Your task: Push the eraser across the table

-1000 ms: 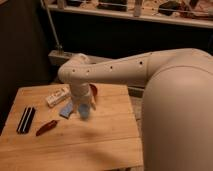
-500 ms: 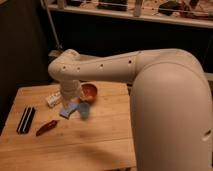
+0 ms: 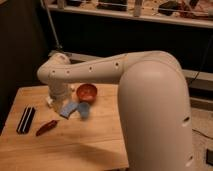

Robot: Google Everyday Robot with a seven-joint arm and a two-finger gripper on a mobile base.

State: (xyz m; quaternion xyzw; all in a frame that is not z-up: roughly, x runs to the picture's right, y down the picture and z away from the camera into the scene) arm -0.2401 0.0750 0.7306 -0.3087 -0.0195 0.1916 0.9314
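Note:
The eraser [image 3: 26, 120], a long black block with a light stripe, lies near the left edge of the light wooden table [image 3: 75, 145], its length running front to back. My gripper [image 3: 56, 98] hangs below the white wrist over the back left of the table, to the right of and behind the eraser and well apart from it. It covers most of the white box [image 3: 49, 103].
A red elongated object [image 3: 46, 127] lies just right of the eraser. A flat light-blue piece [image 3: 68, 108], a small blue cup [image 3: 83, 110] and an orange bowl [image 3: 86, 92] sit right of the gripper. My big white arm [image 3: 150, 100] fills the right side.
The arm has swung left toward the back left of the table, covering the white box and uncovering the orange bowl. The eraser has not moved.

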